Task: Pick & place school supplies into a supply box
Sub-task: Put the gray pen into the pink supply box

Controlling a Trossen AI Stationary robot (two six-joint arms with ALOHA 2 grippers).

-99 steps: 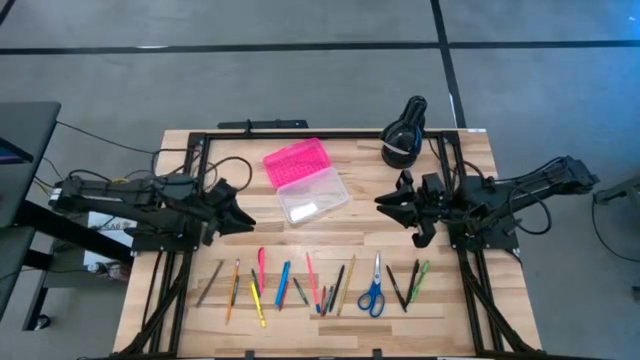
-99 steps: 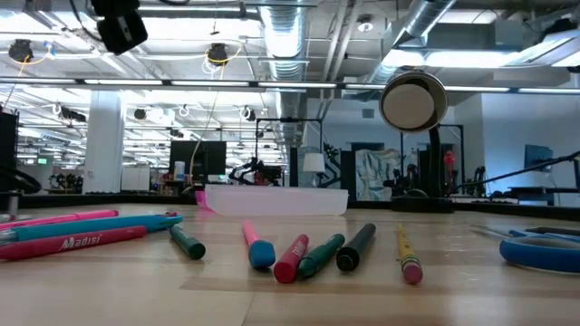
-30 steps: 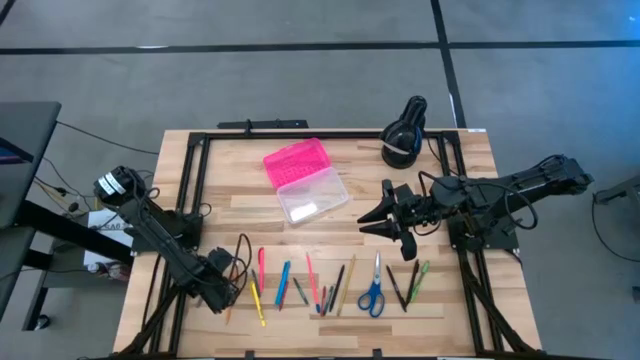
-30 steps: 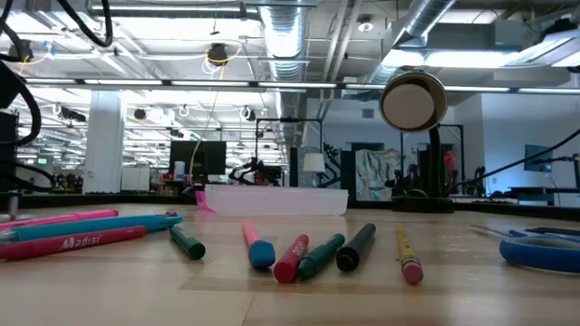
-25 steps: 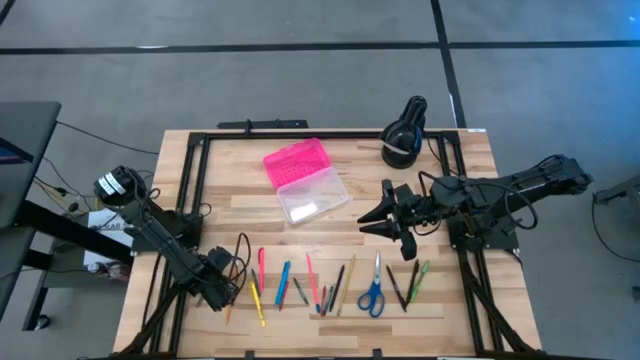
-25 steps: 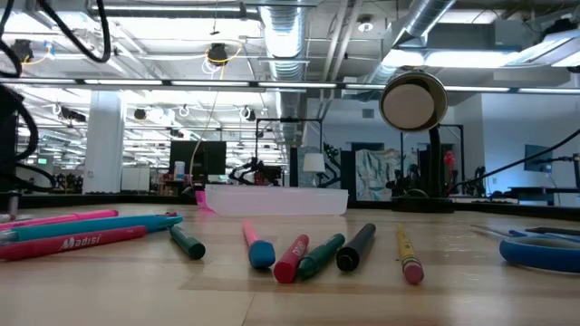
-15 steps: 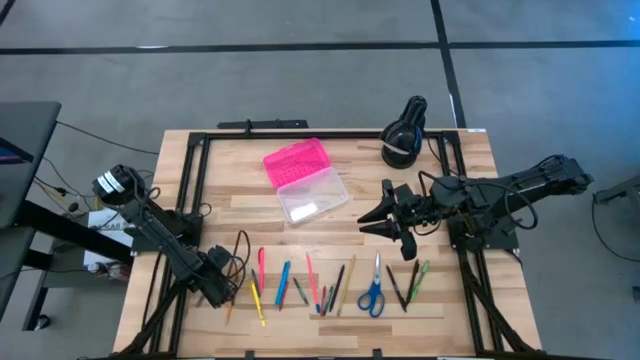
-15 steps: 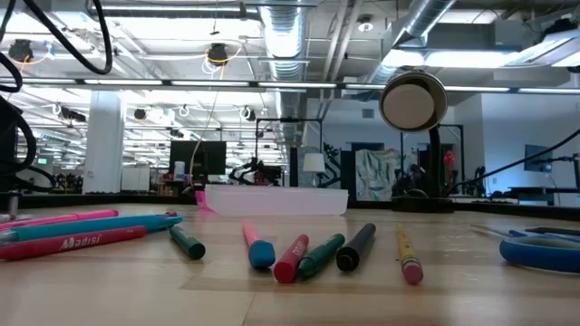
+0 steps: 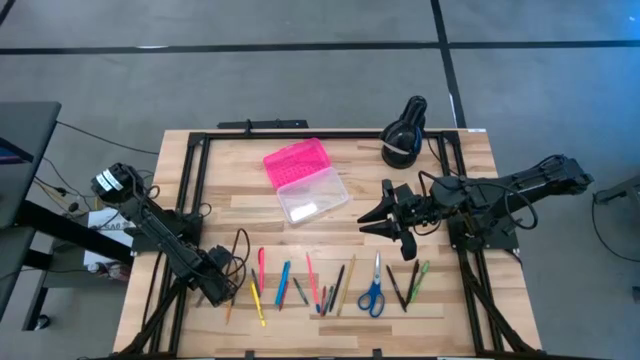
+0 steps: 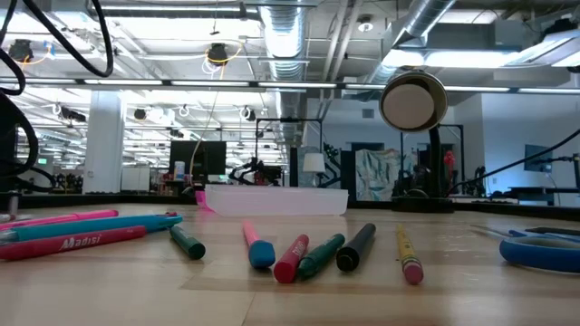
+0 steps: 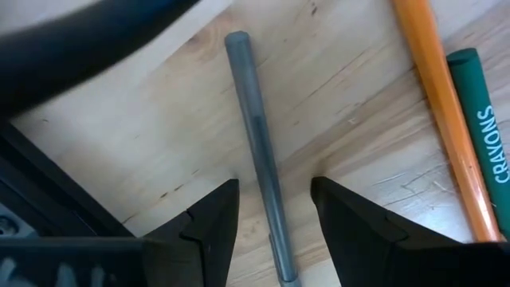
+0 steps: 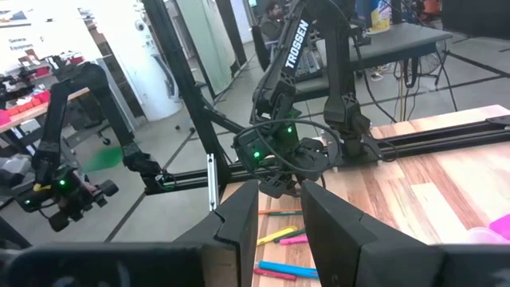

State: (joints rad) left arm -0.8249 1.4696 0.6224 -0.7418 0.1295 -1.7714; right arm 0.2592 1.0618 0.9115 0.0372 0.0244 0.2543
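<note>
Now lowered, left gripper point(image 11: 271, 219) hangs spread over the grey pencil point(image 11: 256, 143) — right gripper point(image 9: 368, 224) hovers part-open.

Since 3.3 s ago: left gripper point(image 9: 215, 288) has swung from mid-table left down to the left end of the pen row; its open fingers point(image 11: 211, 231) now straddle a grey pen point(image 11: 256, 155). Right gripper point(image 9: 371, 223) has moved left and slightly nearer. In the last second the left gripper edged slightly farther.
</note>
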